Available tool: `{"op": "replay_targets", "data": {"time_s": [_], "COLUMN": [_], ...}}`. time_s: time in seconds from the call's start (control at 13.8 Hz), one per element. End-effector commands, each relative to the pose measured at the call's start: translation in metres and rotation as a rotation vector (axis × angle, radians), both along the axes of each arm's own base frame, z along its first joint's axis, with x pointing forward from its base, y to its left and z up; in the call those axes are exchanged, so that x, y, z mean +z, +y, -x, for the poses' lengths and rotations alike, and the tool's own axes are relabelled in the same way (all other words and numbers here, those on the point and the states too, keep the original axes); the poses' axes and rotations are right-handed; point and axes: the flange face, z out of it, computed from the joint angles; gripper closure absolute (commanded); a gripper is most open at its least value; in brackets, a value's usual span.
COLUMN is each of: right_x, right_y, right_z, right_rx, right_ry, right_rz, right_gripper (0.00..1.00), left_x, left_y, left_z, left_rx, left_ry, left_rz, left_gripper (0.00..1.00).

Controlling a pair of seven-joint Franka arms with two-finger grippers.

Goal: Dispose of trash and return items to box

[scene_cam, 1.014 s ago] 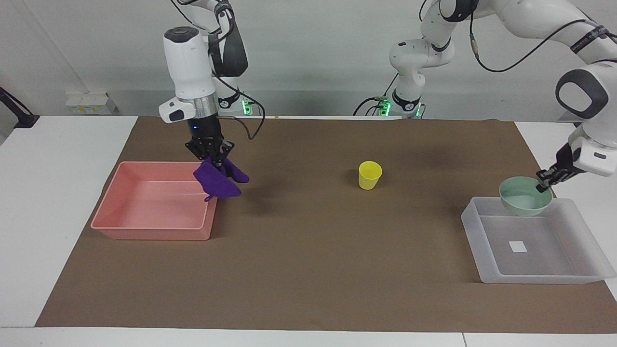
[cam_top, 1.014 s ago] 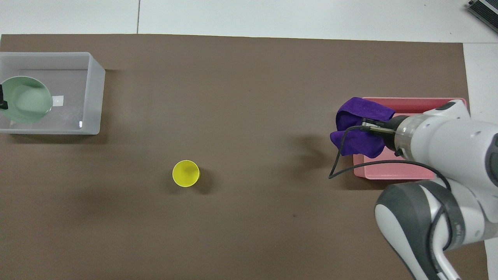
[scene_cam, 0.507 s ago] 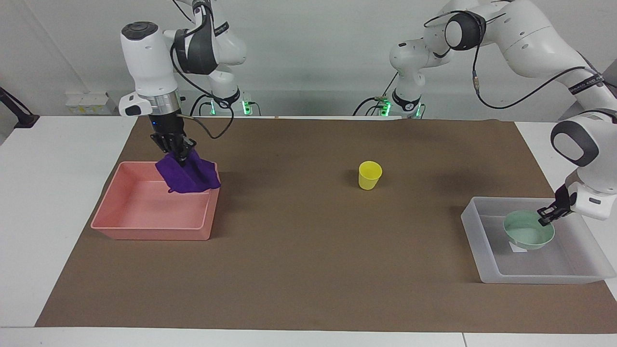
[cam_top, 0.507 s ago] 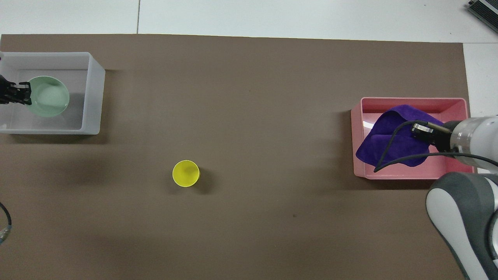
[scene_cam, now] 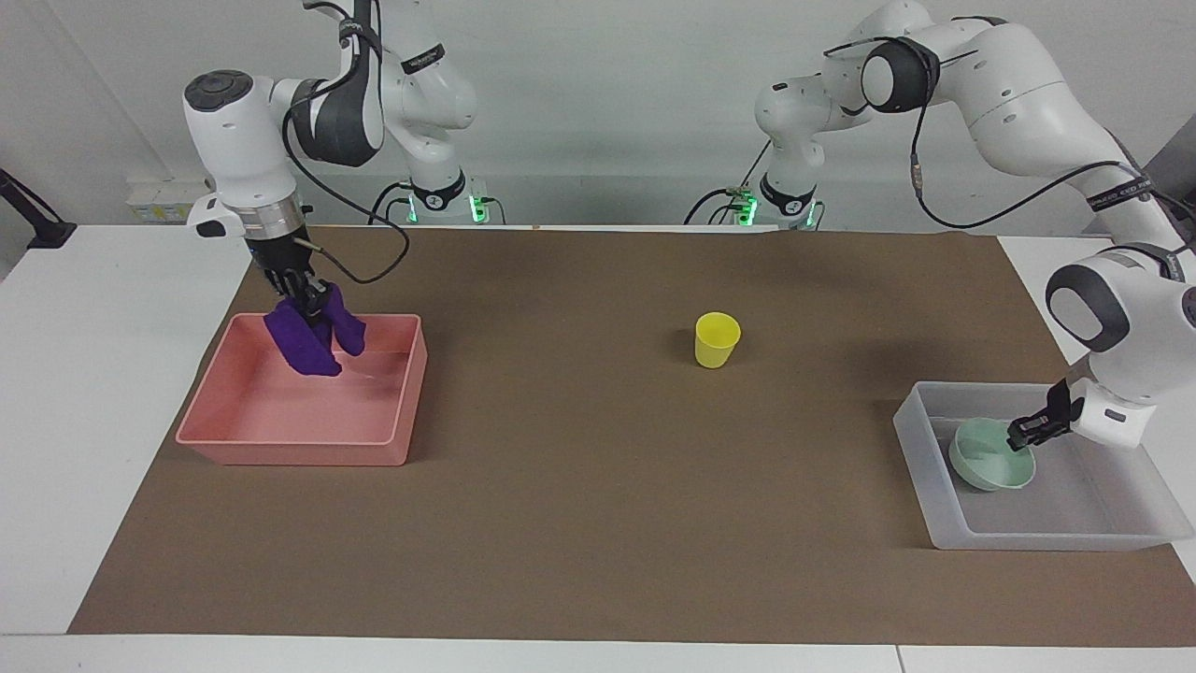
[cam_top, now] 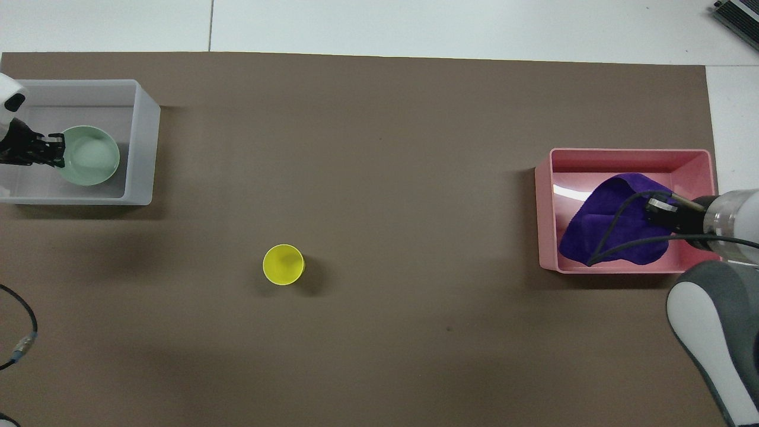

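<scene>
both end effectors are busy at once: the right end effector (scene_cam: 308, 297) hangs over the pink tray (scene_cam: 397, 439) at the right arm's end of the tabletop (scene_cam: 598, 523), pinching the purple cloth (scene_cam: 304, 344), which dangles from its fingers with its lower folds down inside the tray, though i cannot tell whether they touch the floor of it. the left end effector (scene_cam: 1021, 432) is down inside the translucent box (scene_cam: 944, 523) at the left arm's end, opening its fingers to let go of the rim of the mint-green bowl (scene_cam: 981, 463), which looks tilted and at or very near the box's floor. so two steps seem to be in hand, each close to its end: dropping the trash and returning the first item. next, i judge, each end effector needs only to spread its fingers fully and lift straight up; the cloth is soft and may cling to a finger, so a clean rise matters, and the bowl should settle flat rather than rock against the wall. the yellow cup (scene_cam: 717, 339) stands upright on the brown mat (scene_cam: 598, 561) near the middle, well apart from both containers and nearer to the robots than either; it is not yet returned. apart from the cloth and the bowl, neither container shows anything inside.
</scene>
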Motion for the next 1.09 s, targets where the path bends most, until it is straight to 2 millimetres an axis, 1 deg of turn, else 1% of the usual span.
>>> {"op": "replay_targets", "data": {"time_s": [0.0, 0.07, 0.14, 0.22, 0.29, 0.36, 0.43, 0.51, 0.58, 0.65, 0.72, 0.8, 0.87, 0.94, 1.01], "right_x": [0.011, 0.023, 0.035, 0.048, 0.064, 0.078, 0.093, 0.107, 0.121, 0.134, 0.144, 0.155, 0.165, 0.169, 0.166], "right_y": [-0.01, -0.011, -0.01, -0.01, -0.007, -0.005, -0.007, -0.007, -0.009, -0.009, -0.01, -0.008, -0.006, -0.005, 0.004], "right_z": [-0.001, -0.007, -0.01, -0.013, -0.016, -0.021, -0.026, -0.03, -0.036, -0.04, -0.045, -0.048, -0.046, -0.046, -0.048], "right_rx": [-0.003, 0.02, 0.032, 0.035, 0.044, 0.053, 0.068, 0.094, 0.105, 0.109, 0.111, 0.117, 0.119, 0.12, 0.137], "right_ry": [-0.023, -0.043, -0.06, -0.062, -0.043, -0.018, -0.003, 0.02, 0.043, 0.07, 0.09, 0.096, 0.105, 0.112, 0.118], "right_rz": [0.001, 0.008, 0.013, 0.016, 0.019, 0.019, 0.017, 0.017, 0.011, 0.005, -0.002, -0.004, -0.006, -0.008, -0.008], "right_gripper": [0.0, 0.0, 0.0, 0.0, 0.0, 0.0, 0.0, 0.0, 0.0, 0.0, 0.0, 0.0, 0.0, 0.0, 0.0], "left_x": [0.054, 0.069, 0.083, 0.1, 0.109, 0.115, 0.116, 0.107, 0.103, 0.1, 0.099, 0.094, 0.085, 0.069, 0.055], "left_y": [-0.021, -0.035, -0.062, -0.087, -0.114, -0.148, -0.176, -0.203, -0.231, -0.25, -0.263, -0.277, -0.294, -0.314, -0.326], "left_z": [0.013, 0.019, 0.025, 0.036, 0.049, 0.057, 0.068, 0.081, 0.098, 0.122, 0.148, 0.173, 0.189, 0.199, 0.205], "left_rx": [-0.037, -0.054, -0.082, -0.106, -0.117, -0.155, -0.168, -0.167, -0.183, -0.215, -0.229, -0.226, -0.241, -0.268, -0.269], "left_ry": [-0.003, 0.021, 0.052, 0.088, 0.147, 0.189, 0.224, 0.249, 0.263, 0.279, 0.273, 0.252, 0.228, 0.226, 0.227], "left_rz": [0.024, 0.04, 0.064, 0.096, 0.117, 0.121, 0.122, 0.125, 0.141, 0.15, 0.18, 0.261, 0.288, 0.285, 0.277], "left_gripper": [0.0, 0.0, 0.0, 0.0, 0.0, 0.0, 0.0, 0.0, 0.0, 0.0, 0.0, 0.02, 0.05, 0.07, 0.07]}}
